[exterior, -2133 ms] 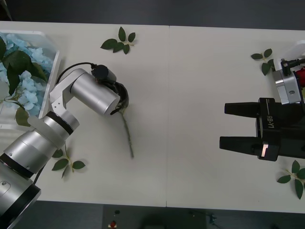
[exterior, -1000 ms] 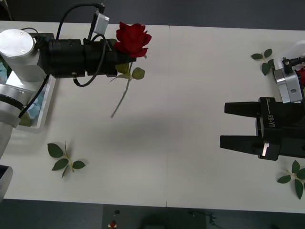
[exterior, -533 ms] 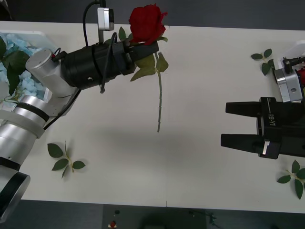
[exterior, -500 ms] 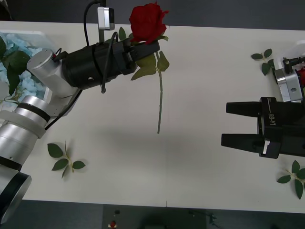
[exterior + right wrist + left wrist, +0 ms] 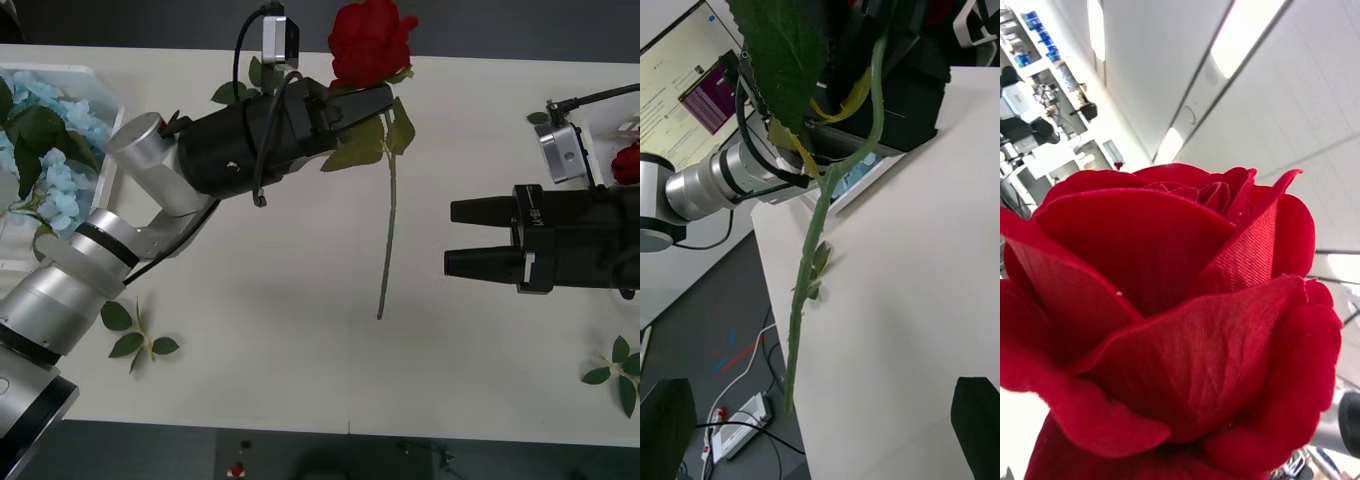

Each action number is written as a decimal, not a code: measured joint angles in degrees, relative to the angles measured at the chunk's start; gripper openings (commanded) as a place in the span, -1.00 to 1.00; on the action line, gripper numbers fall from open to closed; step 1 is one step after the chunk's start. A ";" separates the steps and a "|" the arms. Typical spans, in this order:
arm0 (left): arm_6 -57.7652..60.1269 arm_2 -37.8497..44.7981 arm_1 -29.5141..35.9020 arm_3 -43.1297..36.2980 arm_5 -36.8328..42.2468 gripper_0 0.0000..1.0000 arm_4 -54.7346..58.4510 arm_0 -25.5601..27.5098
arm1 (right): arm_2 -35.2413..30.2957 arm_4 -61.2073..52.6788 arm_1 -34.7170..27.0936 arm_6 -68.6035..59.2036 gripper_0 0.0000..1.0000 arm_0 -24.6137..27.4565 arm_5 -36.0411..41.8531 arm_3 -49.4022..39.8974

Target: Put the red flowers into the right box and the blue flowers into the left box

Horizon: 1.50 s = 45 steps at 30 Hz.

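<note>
Rose pinched just under its bloom by left pincer, stem hanging clear above worktop; right pincer, fingers spread wide, moves in toward the stem, likely for a handover toward right box.

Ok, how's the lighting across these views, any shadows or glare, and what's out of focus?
Front view: even light, a soft shadow on the table below the raised rose, no glare. Left wrist view: bloom close and sharp, ceiling lights behind blown out and blurred. Right wrist view: stem fairly sharp, the near leaf soft, a bright monitor behind.
</note>
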 measured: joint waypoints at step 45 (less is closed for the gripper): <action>0.04 -0.99 -4.90 -0.32 -7.70 1.00 -2.82 0.00 | 9.90 0.00 7.15 -0.01 -1.00 -5.70 -5.16 4.12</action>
